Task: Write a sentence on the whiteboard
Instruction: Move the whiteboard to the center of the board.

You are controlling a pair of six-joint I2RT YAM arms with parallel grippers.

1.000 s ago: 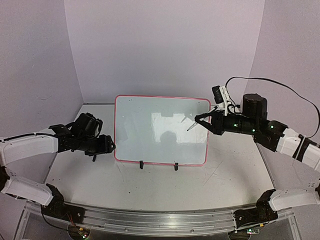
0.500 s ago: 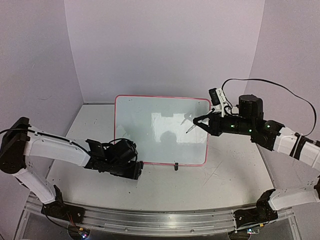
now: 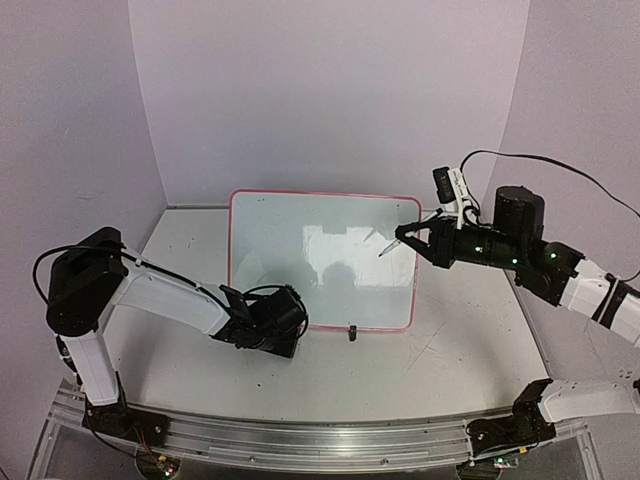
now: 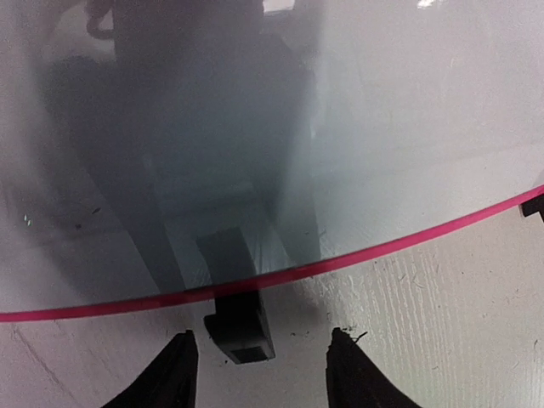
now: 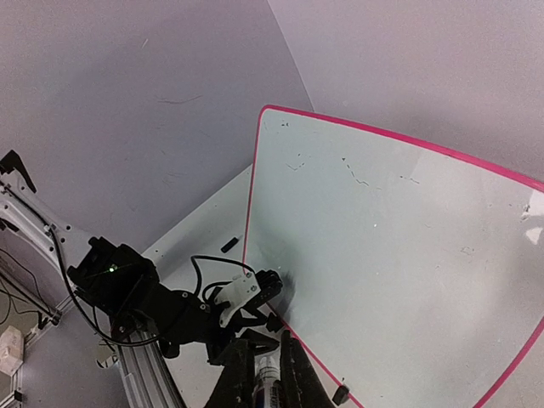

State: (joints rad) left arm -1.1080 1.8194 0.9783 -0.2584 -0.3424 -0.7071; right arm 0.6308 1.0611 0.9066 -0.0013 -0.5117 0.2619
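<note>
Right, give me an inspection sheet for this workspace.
Surface: white table, scuffed.
Job's things: whiteboard upright, no sentence seen; marker.
Clutter: small black object on the table, left of the whiteboard.
Tools: left tool open, astride a black clip foot; right tool shut on the marker, its tip near the board.
Cables: black cable looping in the air, right side.
Surroundings: pale purple walls.

Left fingers (image 4: 174, 378), earlier at the whiteboard's (image 3: 320, 262) left edge, now astride its left clip foot (image 4: 240, 330)
</note>
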